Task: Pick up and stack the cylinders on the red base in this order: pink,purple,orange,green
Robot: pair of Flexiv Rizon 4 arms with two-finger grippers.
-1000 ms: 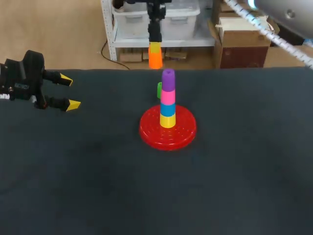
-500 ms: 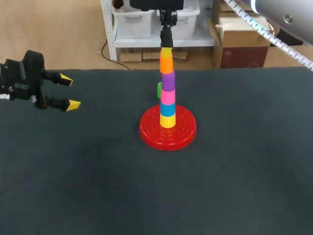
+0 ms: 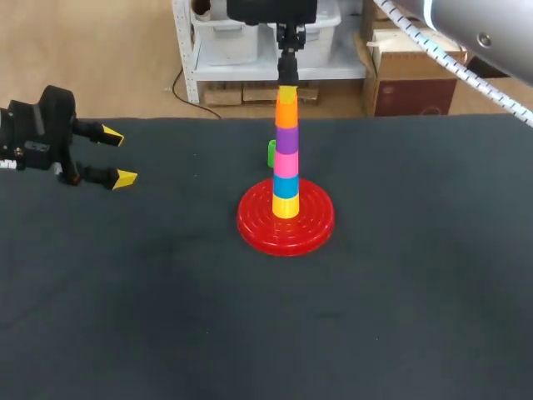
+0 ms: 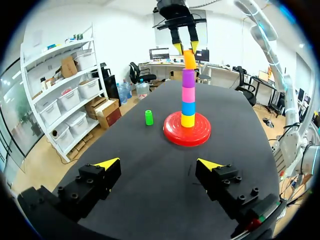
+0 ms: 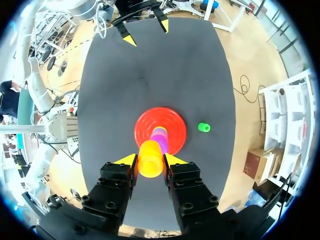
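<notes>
Gripping the orange cylinder (image 3: 286, 112) from two sides, the right gripper (image 5: 150, 160) hangs straight above the red base (image 3: 312, 225), its fingers clenched on the piece. It meets the top of the purple cylinder (image 3: 286, 139), which stands on the pink cylinder (image 3: 286, 164), the blue cylinder (image 3: 286, 187) and the yellow cylinder (image 3: 286, 206) at the base's middle. The green cylinder (image 4: 148, 117) stands alone on the table (image 3: 166, 317) near the base. The left gripper (image 4: 159, 163) hovers well apart, fingers spread.

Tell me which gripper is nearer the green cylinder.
Right. The right gripper hangs above the stack beside the green cylinder; the left gripper sits far off to the side.
</notes>
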